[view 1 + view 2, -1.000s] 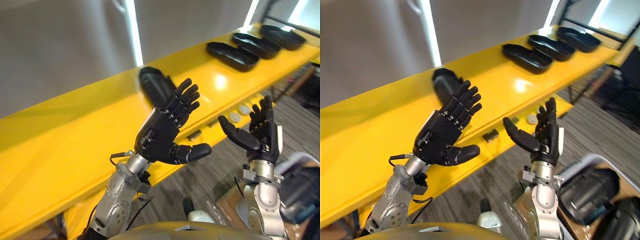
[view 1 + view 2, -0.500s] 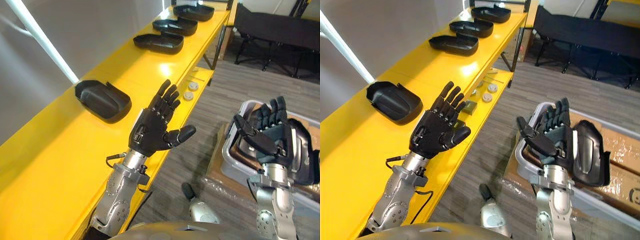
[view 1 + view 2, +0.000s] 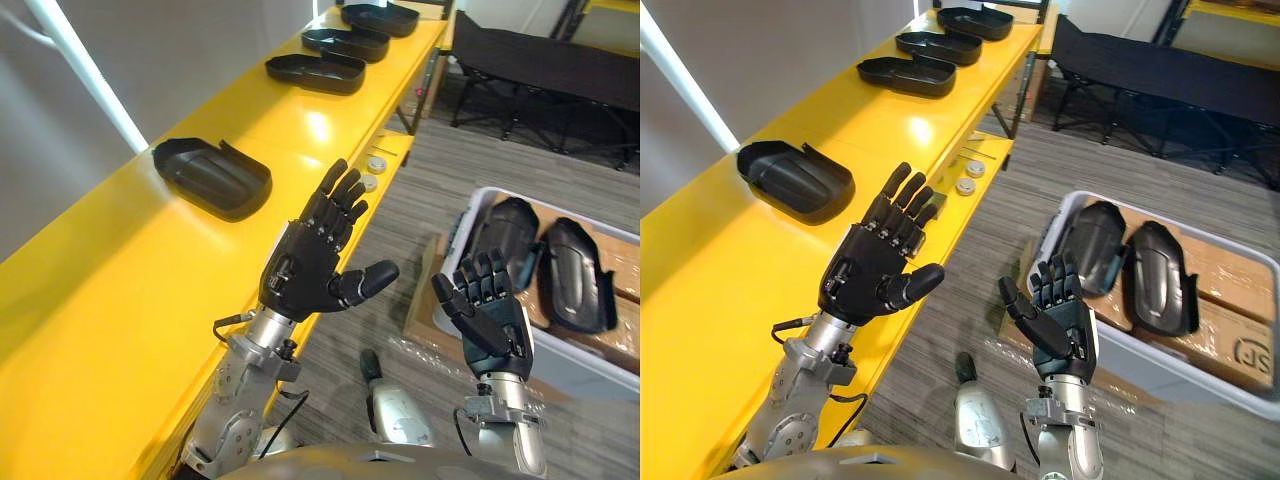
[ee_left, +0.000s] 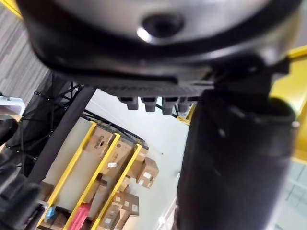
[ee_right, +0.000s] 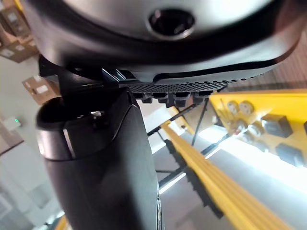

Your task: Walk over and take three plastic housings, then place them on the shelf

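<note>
Both hands up and empty: left hand (image 3: 305,275) and right hand (image 3: 490,322), fingers spread wide. Four housings (image 3: 212,178) sit along the yellow shelf (image 3: 130,270) (two more lie in the grey bin (image 3: 1170,368)).

On my feed both hands are matte black. The left hand (image 3: 310,275) has a boxy palm and segmented fingers (image 3: 340,205) dotted with small pale screws, and the right hand (image 3: 490,320) is built the same. Each sits on a silver-grey arm: the left arm (image 3: 238,400) shows rounded metal joint housings with dark bolt holes, the right arm (image 3: 512,440) a slimmer metal wrist. Up close I see a thick, smooth black thumb (image 4: 230,158) under a glossy casing (image 4: 158,28) edged with a finely dotted strip.
</note>
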You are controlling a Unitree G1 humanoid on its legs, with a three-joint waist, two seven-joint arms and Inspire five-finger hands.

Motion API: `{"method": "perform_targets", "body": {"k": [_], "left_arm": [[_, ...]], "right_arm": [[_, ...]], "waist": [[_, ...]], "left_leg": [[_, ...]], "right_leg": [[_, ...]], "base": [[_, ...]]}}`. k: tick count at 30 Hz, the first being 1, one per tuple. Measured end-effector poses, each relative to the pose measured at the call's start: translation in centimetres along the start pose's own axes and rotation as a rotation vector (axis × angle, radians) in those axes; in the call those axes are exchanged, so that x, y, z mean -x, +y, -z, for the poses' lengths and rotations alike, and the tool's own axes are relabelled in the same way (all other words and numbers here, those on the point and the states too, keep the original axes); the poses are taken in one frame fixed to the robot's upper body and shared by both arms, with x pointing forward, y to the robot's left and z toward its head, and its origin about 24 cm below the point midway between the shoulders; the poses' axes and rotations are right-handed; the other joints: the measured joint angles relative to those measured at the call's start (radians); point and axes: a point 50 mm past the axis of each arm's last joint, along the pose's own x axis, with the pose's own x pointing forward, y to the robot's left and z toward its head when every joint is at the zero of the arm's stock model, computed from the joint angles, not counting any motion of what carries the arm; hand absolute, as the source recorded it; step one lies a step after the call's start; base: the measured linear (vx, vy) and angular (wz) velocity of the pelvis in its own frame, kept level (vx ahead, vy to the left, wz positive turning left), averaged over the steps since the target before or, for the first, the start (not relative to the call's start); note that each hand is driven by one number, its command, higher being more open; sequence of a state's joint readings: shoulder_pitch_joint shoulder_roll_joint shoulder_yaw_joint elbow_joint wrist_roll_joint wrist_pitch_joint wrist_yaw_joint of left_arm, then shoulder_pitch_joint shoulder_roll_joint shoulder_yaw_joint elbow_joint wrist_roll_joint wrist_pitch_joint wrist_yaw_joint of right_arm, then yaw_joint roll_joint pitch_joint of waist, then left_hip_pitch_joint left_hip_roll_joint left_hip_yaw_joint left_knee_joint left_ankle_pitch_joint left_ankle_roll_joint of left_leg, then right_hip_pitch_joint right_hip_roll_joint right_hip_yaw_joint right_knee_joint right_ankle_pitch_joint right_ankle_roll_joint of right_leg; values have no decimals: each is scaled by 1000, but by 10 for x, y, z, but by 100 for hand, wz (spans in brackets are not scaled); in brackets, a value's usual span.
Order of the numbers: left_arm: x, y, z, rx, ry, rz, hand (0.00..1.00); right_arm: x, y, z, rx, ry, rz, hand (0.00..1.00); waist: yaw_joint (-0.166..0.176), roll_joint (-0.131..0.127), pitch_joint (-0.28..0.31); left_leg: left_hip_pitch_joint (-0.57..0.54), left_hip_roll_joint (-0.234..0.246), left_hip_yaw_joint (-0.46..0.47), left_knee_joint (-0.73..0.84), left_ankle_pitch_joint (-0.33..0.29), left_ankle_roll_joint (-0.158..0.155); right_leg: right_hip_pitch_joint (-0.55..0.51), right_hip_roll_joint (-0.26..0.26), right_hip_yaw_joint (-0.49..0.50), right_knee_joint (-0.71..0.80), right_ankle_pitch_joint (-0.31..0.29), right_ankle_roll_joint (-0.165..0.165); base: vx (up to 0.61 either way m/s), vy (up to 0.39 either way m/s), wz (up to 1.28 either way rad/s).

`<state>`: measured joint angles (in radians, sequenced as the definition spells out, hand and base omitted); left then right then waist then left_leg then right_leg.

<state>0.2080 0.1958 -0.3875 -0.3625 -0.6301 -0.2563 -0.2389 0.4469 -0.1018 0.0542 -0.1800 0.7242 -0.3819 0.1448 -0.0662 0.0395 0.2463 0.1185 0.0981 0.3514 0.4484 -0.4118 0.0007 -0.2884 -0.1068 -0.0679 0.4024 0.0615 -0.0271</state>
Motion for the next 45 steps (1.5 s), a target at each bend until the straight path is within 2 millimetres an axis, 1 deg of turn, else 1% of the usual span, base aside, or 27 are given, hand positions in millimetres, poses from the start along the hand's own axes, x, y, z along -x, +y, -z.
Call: {"method": "perform_targets", "body": {"k": [1, 2, 3, 5, 6, 7, 8, 9, 10, 11, 12, 13, 15, 16, 17, 18, 19, 20, 21, 23, 26, 30, 33, 36, 39, 41, 45], "left_arm": [[1, 5, -2, -14, 8, -19, 100], [2, 10, -4, -28, 7, -40, 100], [3, 12, -5, -34, 4, -46, 100], [3, 17, -10, -39, -16, -68, 100], [4, 18, -10, -17, -22, -76, 100], [7, 21, -9, 22, -29, -103, 100], [10, 24, -9, 34, -30, -121, 100], [15, 29, -7, 60, -25, -161, 100], [18, 31, 0, 107, -8, -199, 100], [19, 31, 3, 130, 1, -211, 100], [20, 26, 8, 166, 3, -222, 100], [20, 22, 11, 192, 1, -220, 100], [21, 21, 15, 220, 25, -222, 100], [24, 19, 17, 253, 37, -219, 100], [23, 18, 18, 257, 36, -208, 100], [23, 17, 18, 260, 37, -195, 100], [23, 15, 19, 262, 42, -174, 100], [24, 14, 19, 264, 46, -166, 100], [26, 15, 20, 260, 57, -162, 100], [24, 14, 20, 255, 62, -136, 100], [27, 19, 24, 240, 96, -128, 100], [27, 22, 23, 198, 125, -103, 100], [20, 26, 18, 128, 131, -88, 100], [12, 34, 10, -14, 133, -94, 100], [11, 38, 8, -103, 152, -114, 100], [14, 44, 11, -119, 178, -139, 100], [21, 62, 29, -123, 272, -199, 100]], "right_arm": [[-22, 9, 5, 4, -14, -73, 100], [-47, 23, 14, 15, -1, -136, 100], [-58, 31, 20, 28, 12, -157, 100], [-77, 57, 36, 94, 46, -212, 100], [-77, 61, 38, 107, 46, -219, 100], [-75, 68, 43, 147, 61, -241, 100], [-73, 70, 46, 165, 75, -248, 100], [-68, 67, 52, 184, 115, -235, 100], [-60, 54, 54, 203, 160, -186, 100], [-56, 44, 53, 212, 174, -154, 100], [-45, 23, 48, 229, 192, -79, 100], [-38, 3, 40, 264, 190, -23, 100], [-29, -22, 23, 318, 167, 59, 100], [-22, -36, 10, 349, 139, 109, 100], [-21, -39, 5, 357, 117, 126, 100], [-21, -42, 0, 364, 93, 138, 100], [-21, -43, -2, 368, 77, 140, 100], [-21, -43, -3, 371, 76, 137, 100], [-20, -41, -1, 361, 78, 139, 100], [-22, -31, -5, 378, 39, 128, 100], [-31, -19, -6, 437, -9, 144, 100], [-49, -21, -23, 424, -123, 260, 100], [-64, -36, -45, 420, -241, 424, 100], [-80, -52, -72, 409, -352, 577, 100], [-94, -61, -91, 448, -381, 622, 100], [-105, -66, -98, 455, -374, 644, 100], [-141, -76, -120, 470, -350, 676, 100]], "waist": [[12, 11, -1], [28, 20, 2], [39, 22, 1], [96, 21, -1], [107, 19, -1], [123, 12, -2], [123, 6, -3], [121, 0, -2], [112, 15, -10], [103, 21, -14], [81, 22, -19], [55, 18, -22], [23, 14, -20], [16, 11, -18], [17, 11, -18], [17, 11, -18], [21, 13, -19], [24, 26, -27], [25, 20, -40], [33, 18, -51], [55, 0, -47], [62, -33, -29], [63, -65, 1], [68, -100, 72], [69, -94, 117], [79, -90, 129], [103, -82, 146]], "left_leg": [[-10, 18, 28, -2, 17, -1], [-19, 45, 44, 4, 28, -10], [-32, 61, 51, 16, 32, -16], [-125, 132, 48, 90, 42, -36], [-152, 146, 42, 107, 47, -44], [-195, 174, 35, 141, 57, -63], [-208, 185, 33, 151, 62, -73], [-220, 216, 29, 163, 76, -108], [-202, 250, 18, 120, 109, -153], [-186, 263, 11, 86, 127, -166], [-160, 275, 0, 27, 170, -162], [-162, 283, -6, 16, 224, -122], [-179, 294, -48, 59, 287, -75], [-175, 267, -101, 44, 215, -131], [-177, 239, -121, 32, 188, -138], [-184, 199, -143, 11, 162, -130], [-185, 147, -158, -36, 159, -106], [-183, 127, -147, -50, 150, -89], [-175, 115, -164, -54, 152, -95], [-177, 75, -167, -104, 158, -103], [-180, 30, -139, -120, 174, -89], [-219, 23, -139, -82, 168, -80], [-289, 55, -147, -11, 143, -90], [-345, 73, -161, 24, 129, -100], [-382, 90, -168, 50, 139, -104], [-394, 96, -172, 54, 140, -106], [-421, 97, -190, 56, 142, -106]], "right_leg": [[-21, -60, -98, 174, -85, -56], [-16, -124, -156, 285, -138, -92], [-8, -157, -170, 323, -162, -93], [47, -267, -165, 340, -207, -60], [57, -290, -151, 323, -207, -55], [82, -318, -119, 239, -188, -28], [100, -328, -111, 172, -165, -2], [137, -294, -94, 74, -164, 112], [147, -247, -109, 46, -183, 179], [156, -225, -120, 27, -189, 205], [172, -189, -126, -18, -197, 217], [174, -163, -117, -62, -196, 216], [185, -135, -83, -110, -187, 201], [191, -130, -55, -135, -179, 189], [192, -126, -38, -146, -175, 185], [192, -119, -18, -159, -162, 181], [192, -110, -1, -163, -153, 181], [193, -98, 2, -163, -148, 183], [192, -99, 4, -168, -140, 191], [186, -125, -8, -243, -67, 206], [191, -163, -16, -326, 12, 216], [184, -169, -36, -359, 45, 211], [171, -140, -40, -398, 66, 201], [135, -116, -35, -425, 83, 173], [110, -99, -31, -426, 95, 164], [100, -91, -31, -427, 109, 179], [93, -86, -43, -445, 121, 181]], "base": [[-200, -90, -57], [-157, -104, -57], [-69, -152, -54], [-53, -267, -29], [-39, -369, -14], [-19, -328, -18], [-19, -451, -44], [-9, -485, -68], [-2, -484, -70], [49, -462, -63], [95, -436, -55], [125, -478, -62], [98, -303, -79], [76, -107, -83], [71, -58, -77], [27, -7, -81], [18, 0, -85], [17, 21, -71], [4, 39, -41], [-32, 113, -21], [-90, 147, -23], [-120, 60, -5], [-125, -30, -9], [-163, -63, -13], [-92, -56, -8], [-11, -48, -2], [8, -32, 9]]}}
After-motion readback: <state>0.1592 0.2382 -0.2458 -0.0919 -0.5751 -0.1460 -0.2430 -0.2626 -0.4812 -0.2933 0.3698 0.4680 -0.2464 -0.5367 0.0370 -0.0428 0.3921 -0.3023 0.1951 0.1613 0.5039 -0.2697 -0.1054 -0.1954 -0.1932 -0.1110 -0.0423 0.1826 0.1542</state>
